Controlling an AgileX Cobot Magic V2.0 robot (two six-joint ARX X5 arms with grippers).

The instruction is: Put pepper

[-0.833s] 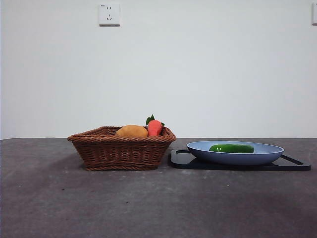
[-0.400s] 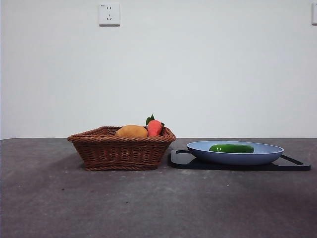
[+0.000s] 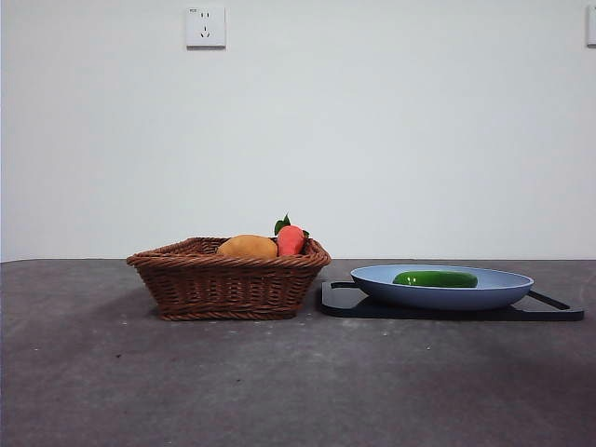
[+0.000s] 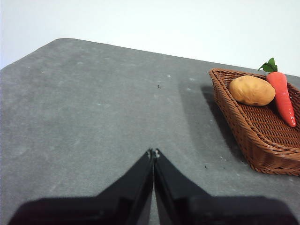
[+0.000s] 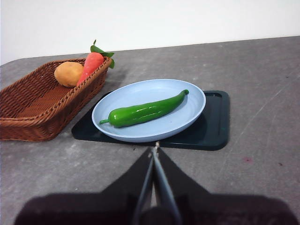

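The glossy green pepper point(image 3: 435, 278) lies in a light blue plate point(image 3: 507, 286) on a black tray point(image 3: 346, 300), right of the basket. It also shows in the right wrist view point(image 5: 143, 111), on the plate point(image 5: 190, 110). My right gripper point(image 5: 154, 149) is shut and empty, over the table just short of the tray. My left gripper point(image 4: 153, 153) is shut and empty over bare table, well away from the wicker basket point(image 4: 262, 138). Neither arm shows in the front view.
The brown wicker basket point(image 3: 228, 279) stands left of the tray and holds an orange-yellow oval fruit point(image 3: 247, 247) and a red-orange fruit with green leaves point(image 3: 291, 238). A white wall with a socket point(image 3: 205, 27) is behind.
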